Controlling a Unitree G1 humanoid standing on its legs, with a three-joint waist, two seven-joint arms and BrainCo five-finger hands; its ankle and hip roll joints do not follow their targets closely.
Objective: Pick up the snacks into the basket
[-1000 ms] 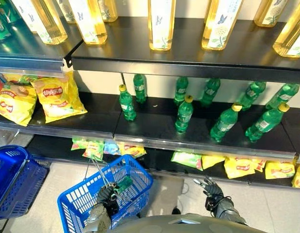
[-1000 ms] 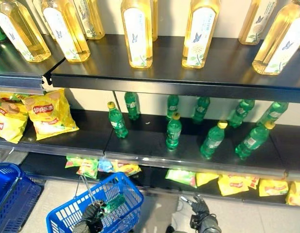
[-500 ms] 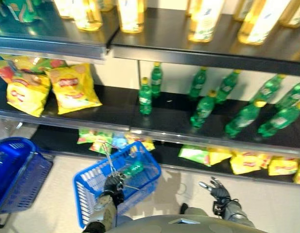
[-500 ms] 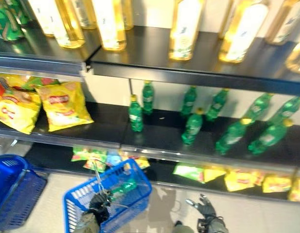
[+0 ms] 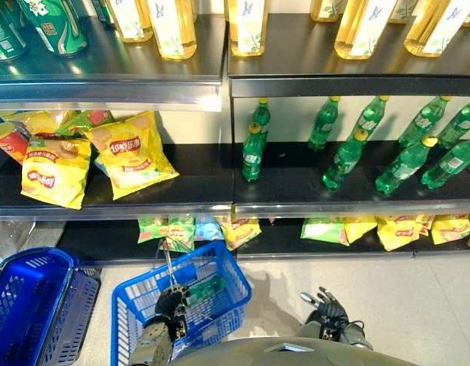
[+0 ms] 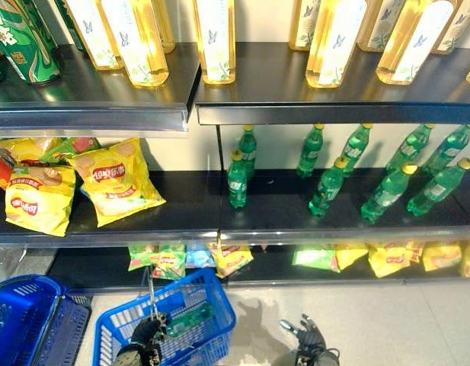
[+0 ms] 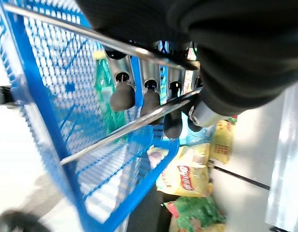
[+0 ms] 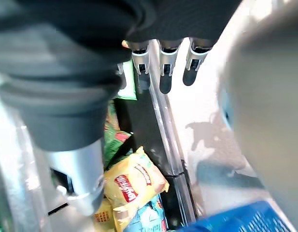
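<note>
As the view swung left, the left hand point(image 5: 171, 303) stays curled round the basket point(image 5: 219, 268) handle; right hand point(image 5: 326, 309) stays spread, snack bags point(image 5: 132, 152) now nearer centre.

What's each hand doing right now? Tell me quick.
Left hand: shut on the wire handle of the blue basket.
Right hand: open, holding nothing, low above the floor.

right hand point(image 8: 161, 67): fingers relaxed | yellow snack bag point(image 8: 134, 181): on shelf point(image 8: 161, 121)
</note>
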